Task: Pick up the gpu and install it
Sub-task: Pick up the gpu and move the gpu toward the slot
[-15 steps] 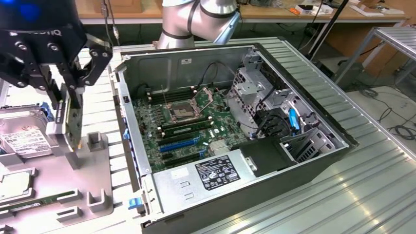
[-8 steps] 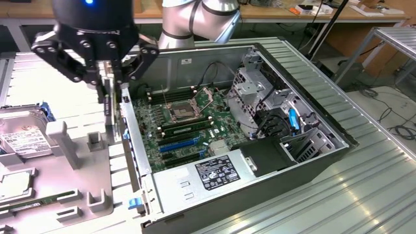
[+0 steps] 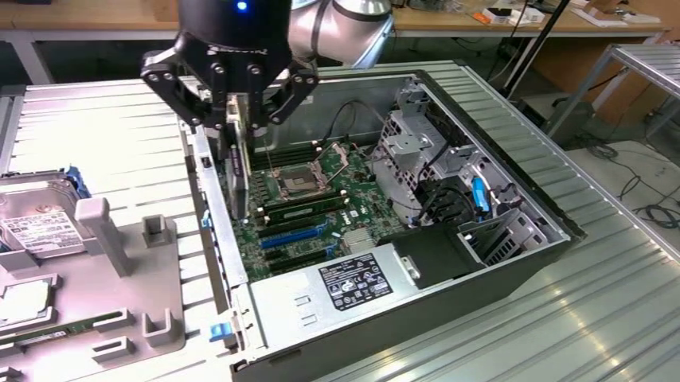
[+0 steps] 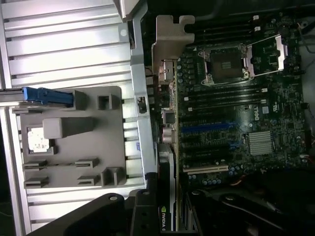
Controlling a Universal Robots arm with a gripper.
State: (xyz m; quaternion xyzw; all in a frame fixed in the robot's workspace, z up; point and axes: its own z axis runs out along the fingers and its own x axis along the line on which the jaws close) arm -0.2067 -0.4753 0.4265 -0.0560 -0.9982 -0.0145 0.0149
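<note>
Gripper point(image 3: 240, 119) sits above the open computer case point(image 3: 531, 211), jaws drawn partway in and clamped on the top edge of the gpu point(image 3: 242, 171). Card hangs upright and edge-on, just inside the case wall on the exterior view's left, its lower end still in the air well above the motherboard point(image 3: 318, 199), beside the CPU socket point(image 3: 301, 181). The lower edge touches no expansion slot yet. Wrist view: gpu point(image 4: 167, 191) runs lengthwise between the fingers point(image 4: 145, 206), and its silvery bracket point(image 4: 166, 37) sits at the far end, close along the case's rear wall. Power supply point(image 3: 351, 286) fills the near corner of the case. A hard drive point(image 3: 37, 231) lies in the grey fixture point(image 3: 117, 255) on the exterior view's left, well apart from the card.
</note>
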